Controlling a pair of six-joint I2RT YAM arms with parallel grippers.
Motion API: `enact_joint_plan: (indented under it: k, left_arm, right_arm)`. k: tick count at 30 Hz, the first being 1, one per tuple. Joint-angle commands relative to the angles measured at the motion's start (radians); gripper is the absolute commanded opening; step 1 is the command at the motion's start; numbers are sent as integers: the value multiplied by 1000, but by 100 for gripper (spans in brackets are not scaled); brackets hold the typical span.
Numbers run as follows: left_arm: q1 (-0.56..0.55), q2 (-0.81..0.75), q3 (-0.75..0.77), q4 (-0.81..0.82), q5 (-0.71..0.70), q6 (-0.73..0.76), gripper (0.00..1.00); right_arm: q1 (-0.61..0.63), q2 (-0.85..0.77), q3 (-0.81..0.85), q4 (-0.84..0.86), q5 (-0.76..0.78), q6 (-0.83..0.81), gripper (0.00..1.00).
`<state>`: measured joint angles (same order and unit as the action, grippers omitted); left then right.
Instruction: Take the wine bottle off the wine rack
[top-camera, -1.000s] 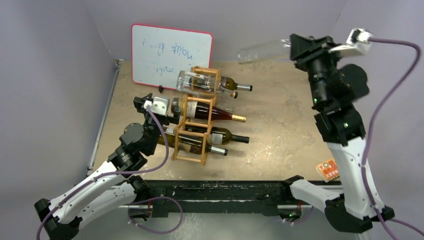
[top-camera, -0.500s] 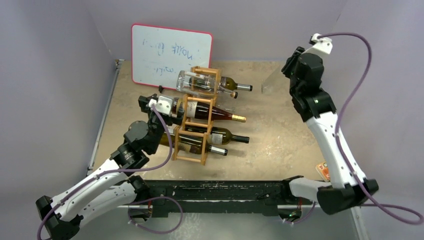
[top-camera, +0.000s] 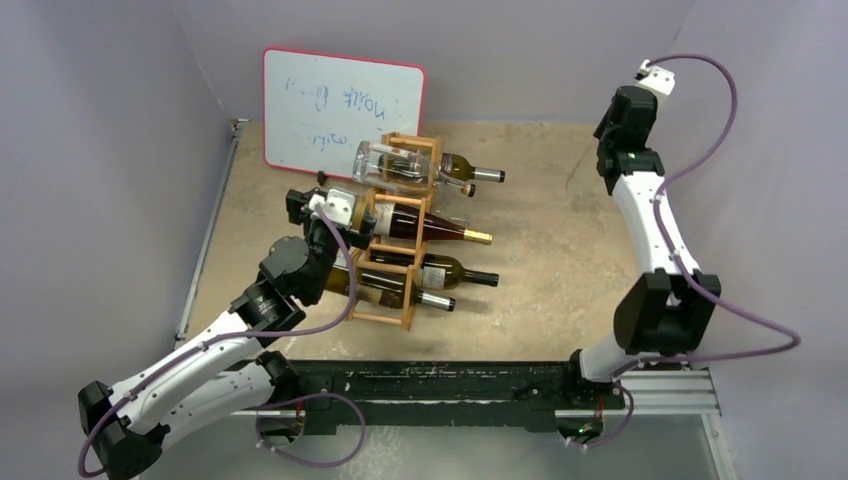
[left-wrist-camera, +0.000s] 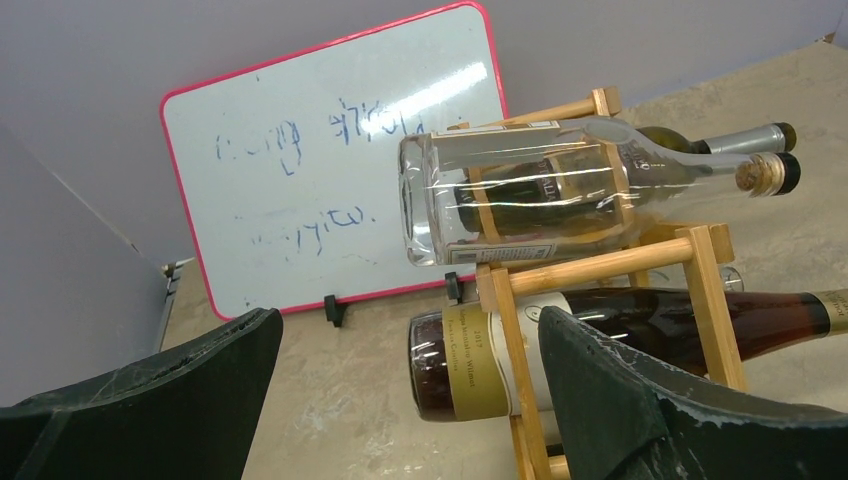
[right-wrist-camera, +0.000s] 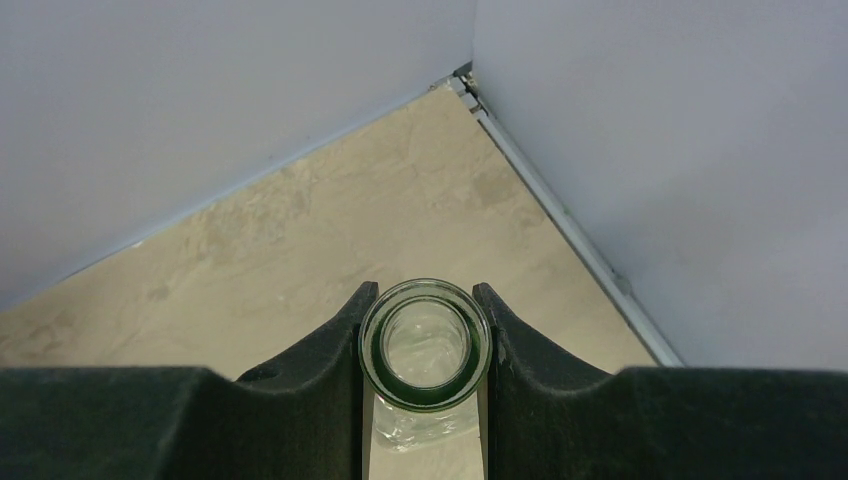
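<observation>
From above, the wine rack (top-camera: 395, 235) lies on the bench (top-camera: 540, 260) in front of a red-edged whiteboard (top-camera: 340, 110), and bottles still rest in its openings with their necks pointing to its right. The left hand (top-camera: 322, 212) sits just beside the rack's left side, level with the base of the red wine bottle (top-camera: 420, 222) in the middle row. The right hand (top-camera: 608, 135) is well apart from the rack, out toward the bench's far right corner. The glass it carries is too faint to make out from here. Through the left wrist camera, the left hand (left-wrist-camera: 410, 325) is spread wide and holds nothing. Its two dark fingers (left-wrist-camera: 200, 400) frame the base of the red wine bottle (left-wrist-camera: 470, 365), which lies in the rack (left-wrist-camera: 600, 265) just ahead. A clear bottle (left-wrist-camera: 510, 200) lies across the rack's top row, a dark bottle (left-wrist-camera: 740, 140) is just behind it, and the whiteboard (left-wrist-camera: 330, 190) stands beyond. Through the right wrist camera, the right hand (right-wrist-camera: 425, 310) is pinching the neck of the wine bottle (right-wrist-camera: 425, 350), a clear, green-tinged one seen straight down its open mouth. It hangs upright over bare bench (right-wrist-camera: 300, 230) near the wall corner, off the rack. I cannot tell whether its base touches the bench.
</observation>
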<state>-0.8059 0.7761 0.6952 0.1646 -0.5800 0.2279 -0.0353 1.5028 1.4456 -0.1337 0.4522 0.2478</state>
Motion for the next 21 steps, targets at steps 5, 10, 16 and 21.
enact_joint_plan:
  k: [5, 10, 16, 21]
  left_arm:
    - [-3, 17, 1, 83, -61, 0, 100]
    - [-2, 16, -9, 107, -120, 16, 100]
    - [-2, 9, -29, 142, -142, 34, 100]
    - [-3, 16, -29, 146, -143, 37, 100]
  right_arm:
    - [-27, 193, 220, 228, -26, -122, 0]
    - [-41, 303, 314, 246, -56, -141, 0]
    - [-62, 423, 428, 227, -107, -152, 0]
    - [-73, 487, 481, 217, -135, -148, 0]
